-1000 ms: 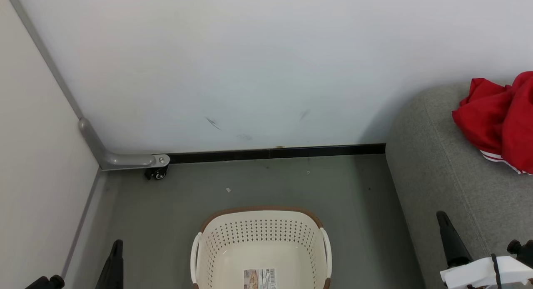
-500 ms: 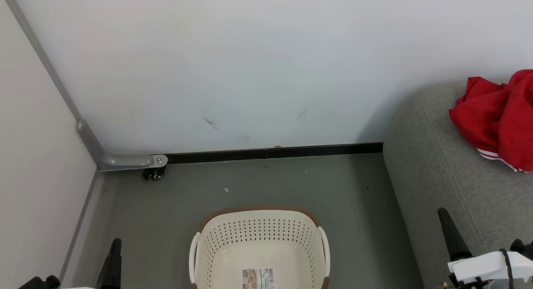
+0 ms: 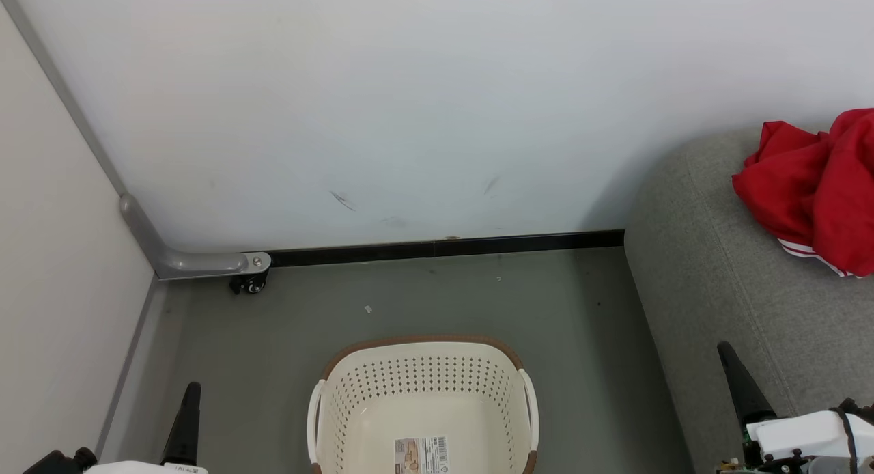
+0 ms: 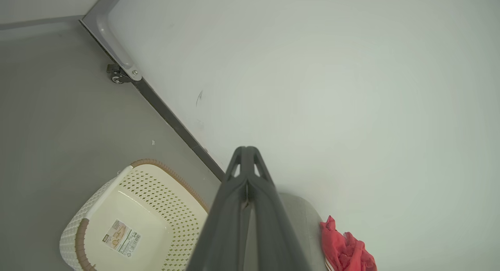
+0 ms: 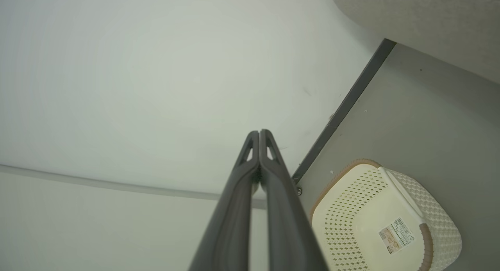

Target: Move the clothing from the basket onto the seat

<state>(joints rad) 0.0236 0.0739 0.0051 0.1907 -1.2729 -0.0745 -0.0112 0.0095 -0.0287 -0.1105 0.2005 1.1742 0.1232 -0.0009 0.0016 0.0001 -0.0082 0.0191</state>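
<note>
Left claw [image 3: 193,388], right claw [image 3: 722,349] closed. Floor [image 3: 587,365] strip between basket [image 3: 423,339] and seat [image 3: 717,276] edge; clothing [image 3: 812,187] on seat.

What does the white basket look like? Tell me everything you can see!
The basket is cream-white plastic with rows of small holes in its walls. It has a brown rim that looks woven and a white handle on each side. It stands upright on the grey floor. The grey seat is off to its right and does not touch it. Nothing lies inside except a label sticker stuck to its bottom.
</note>
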